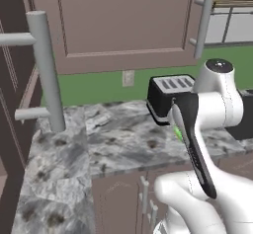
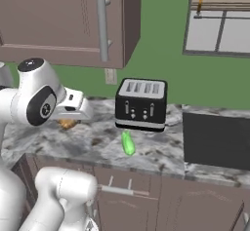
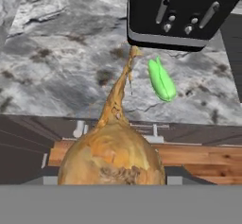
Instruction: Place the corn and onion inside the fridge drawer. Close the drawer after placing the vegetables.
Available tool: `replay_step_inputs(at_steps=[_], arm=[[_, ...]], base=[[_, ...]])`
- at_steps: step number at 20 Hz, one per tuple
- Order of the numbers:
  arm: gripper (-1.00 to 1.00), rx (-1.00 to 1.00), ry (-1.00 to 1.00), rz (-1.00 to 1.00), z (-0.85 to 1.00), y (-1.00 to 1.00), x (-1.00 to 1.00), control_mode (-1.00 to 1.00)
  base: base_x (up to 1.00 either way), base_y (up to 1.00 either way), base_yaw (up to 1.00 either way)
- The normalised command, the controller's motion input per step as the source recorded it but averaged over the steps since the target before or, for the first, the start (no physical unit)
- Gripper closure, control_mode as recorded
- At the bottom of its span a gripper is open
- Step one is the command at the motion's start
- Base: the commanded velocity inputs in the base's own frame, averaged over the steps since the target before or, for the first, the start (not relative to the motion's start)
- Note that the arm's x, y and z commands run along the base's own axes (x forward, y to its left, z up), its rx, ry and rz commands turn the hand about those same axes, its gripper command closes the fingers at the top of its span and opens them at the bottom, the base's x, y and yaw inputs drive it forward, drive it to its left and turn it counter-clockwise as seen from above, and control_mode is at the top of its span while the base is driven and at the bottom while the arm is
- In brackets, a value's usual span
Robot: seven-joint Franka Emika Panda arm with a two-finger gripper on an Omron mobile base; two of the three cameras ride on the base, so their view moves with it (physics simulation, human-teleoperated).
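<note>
close against the hand camera, the onion point(image 3: 113, 157) fills the lower frame, its pointed stem reaching toward the toaster point(image 3: 182, 12); whether the jaws are clamped on it cannot be told (the fingertips are hidden). the corn point(image 2: 128, 143) lies on the marble counter point(image 2: 161, 152) just in front of the toaster, well apart from the onion.
</note>
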Motion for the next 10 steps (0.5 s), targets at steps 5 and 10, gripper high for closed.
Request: replay_step_inputs(at_steps=[5,10], arm=[[1.00,0.00,0.00,0.00,0.00,0.00,0.00,1.00],[1.00,0.00,0.00,0.00,0.00,0.00,0.00,1.00]], base=[[-1.00,-1.00,-0.19],[-0.81,-1.00,-0.20]])
